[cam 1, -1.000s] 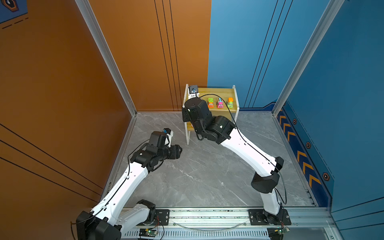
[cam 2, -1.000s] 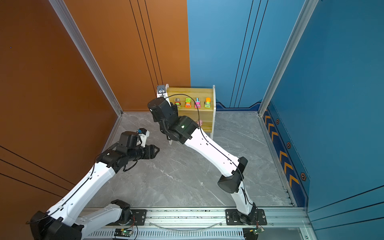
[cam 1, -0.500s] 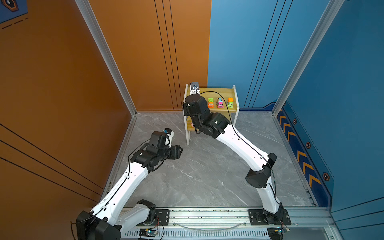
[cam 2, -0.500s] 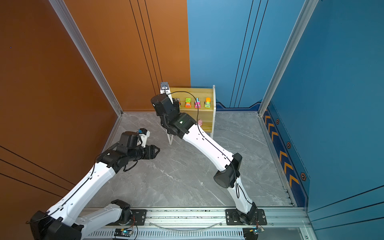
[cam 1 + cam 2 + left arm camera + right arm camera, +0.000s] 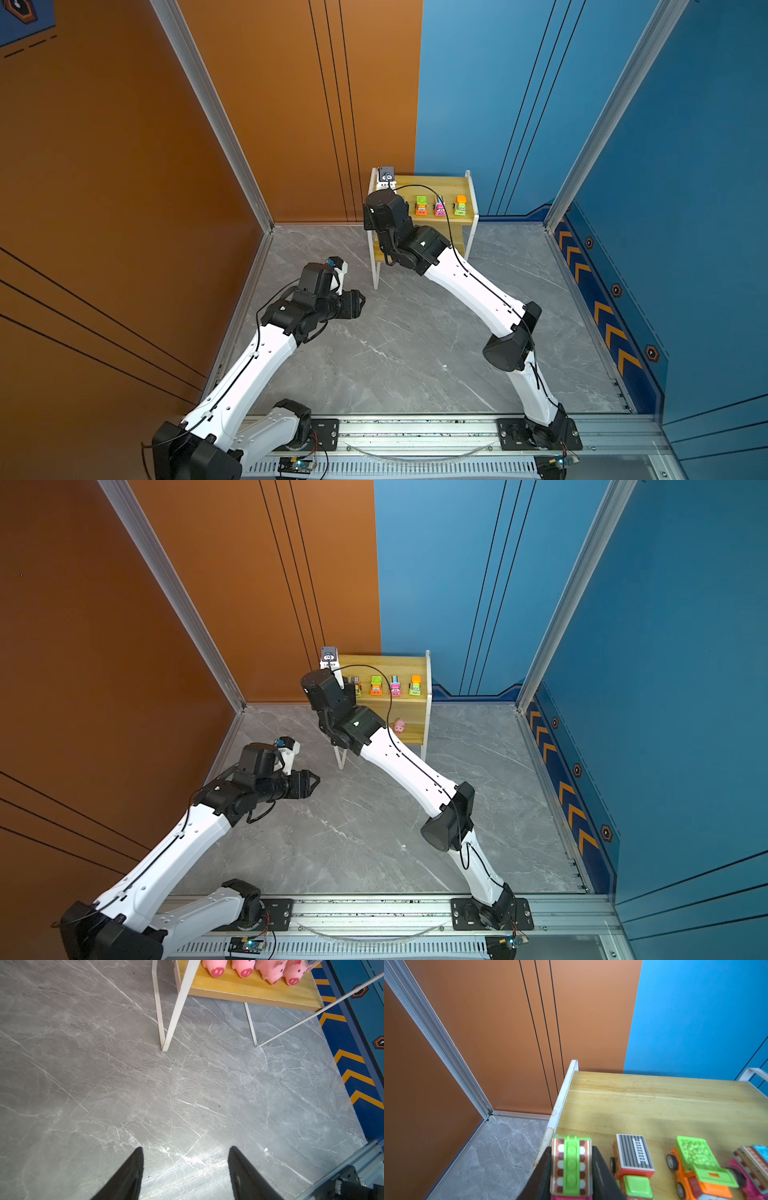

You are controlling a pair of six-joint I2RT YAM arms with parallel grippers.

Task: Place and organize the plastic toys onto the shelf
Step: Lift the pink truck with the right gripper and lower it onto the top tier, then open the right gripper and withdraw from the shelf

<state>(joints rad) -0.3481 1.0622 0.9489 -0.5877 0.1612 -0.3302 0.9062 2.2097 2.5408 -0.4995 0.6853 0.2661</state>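
Where the right gripper (image 5: 571,1149) meets the top board, its jaws are clenched on the flanks of a green-topped car (image 5: 571,1167). One finger lies over the white side rail (image 5: 562,1101), the other in the narrow gap beside the ladder-roofed car (image 5: 632,1159). Whether the held car's wheels touch the wood is hidden.

Top board (image 5: 654,1101), row: ladder-roofed car, orange car (image 5: 695,1165), pink car (image 5: 751,1163), and a green-and-orange car (image 5: 415,685) at the far end. Cabs face the front edge, with near-even spacing. The held car takes the last slot at the rail end, which reads as closing a sorted line, cars above.

Lower board (image 5: 249,989): four pink pigs (image 5: 243,967), close together, snouts outward. Pigs below.

Left gripper (image 5: 186,1149): jaws apart, nothing between them. It hovers over the grey floor (image 5: 145,1084), short of the nearest leg of the shelf (image 5: 428,679), and is judged parked out of the way.

Clearances: the rail is tight to the held car on one side and the neighbour is close on the other, so a straight withdrawal looks safest once the car is let go. The rear half of the top board is bare. The orange wall (image 5: 508,1032) stands close behind the rail corner.
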